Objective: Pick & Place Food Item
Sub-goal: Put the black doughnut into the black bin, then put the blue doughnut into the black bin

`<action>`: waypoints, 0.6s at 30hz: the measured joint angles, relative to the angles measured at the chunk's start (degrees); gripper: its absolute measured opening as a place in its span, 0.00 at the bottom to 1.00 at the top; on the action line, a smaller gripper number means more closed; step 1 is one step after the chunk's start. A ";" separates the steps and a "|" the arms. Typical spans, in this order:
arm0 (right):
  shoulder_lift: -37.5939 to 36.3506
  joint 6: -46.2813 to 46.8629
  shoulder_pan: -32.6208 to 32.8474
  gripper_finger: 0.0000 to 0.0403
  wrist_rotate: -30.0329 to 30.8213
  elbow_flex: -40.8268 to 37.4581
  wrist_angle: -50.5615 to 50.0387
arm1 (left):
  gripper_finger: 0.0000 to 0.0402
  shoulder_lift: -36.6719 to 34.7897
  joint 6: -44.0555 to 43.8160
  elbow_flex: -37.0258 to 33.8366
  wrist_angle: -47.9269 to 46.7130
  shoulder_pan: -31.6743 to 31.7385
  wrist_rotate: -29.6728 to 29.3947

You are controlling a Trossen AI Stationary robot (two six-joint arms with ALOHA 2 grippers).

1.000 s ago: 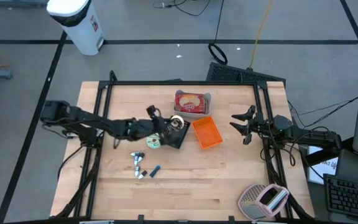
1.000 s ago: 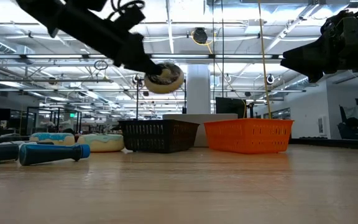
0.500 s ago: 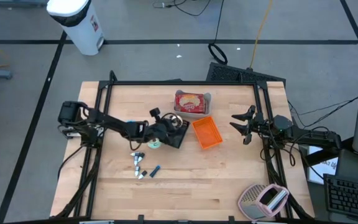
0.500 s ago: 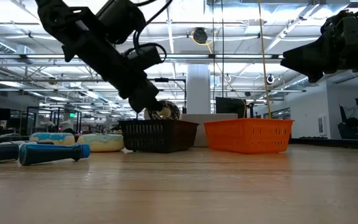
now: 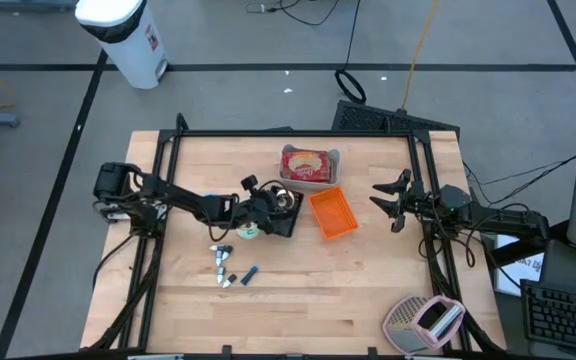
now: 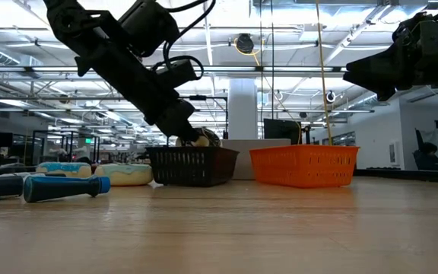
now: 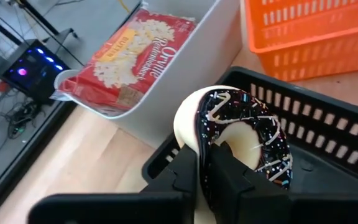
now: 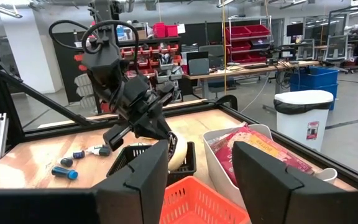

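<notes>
A chocolate-frosted donut (image 7: 241,134) with white drizzle stands on edge in the black basket (image 5: 288,215) at mid-table, its top showing above the basket's rim (image 6: 201,138). My left gripper (image 7: 207,158) is shut on it, reaching slantwise down from the table's left (image 5: 273,204). Whether the donut touches the basket's floor is hidden. My right gripper (image 5: 388,200) hangs open at the table's right, well above the top, with nothing between its fingers (image 8: 201,180). My left gripper pinches the donut's ring at its near side (image 7: 211,142) between two fingers, one finger (image 7: 188,177) on the plain underside and one (image 7: 230,174) on the frosted face. The fingers slant down from the table's left. The donut stands upright, its lower part inside the basket.
An orange basket (image 5: 332,213) stands right of the black one. A white bin with a popcorn packet (image 5: 310,166) sits behind them. A second, light-frosted donut (image 5: 247,230) lies left of the black basket. Small blue-handled tools (image 5: 233,270) lie nearer the front.
My left gripper has come down with the donut and tipped more steeply, from well above the black basket into it. The donut has sunk partly behind the basket's rim. For the last half second the arm has kept still.
</notes>
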 joint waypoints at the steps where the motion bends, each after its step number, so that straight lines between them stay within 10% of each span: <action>1: 0.00 0.02 -0.01 0.41 0.00 -0.01 0.00 | 0.09 0.00 -0.17 0.00 -0.05 0.00 0.08; 18: 0.00 0.01 -0.02 0.41 0.00 0.00 -0.01 | 0.41 0.00 1.61 0.00 -0.60 0.00 -1.22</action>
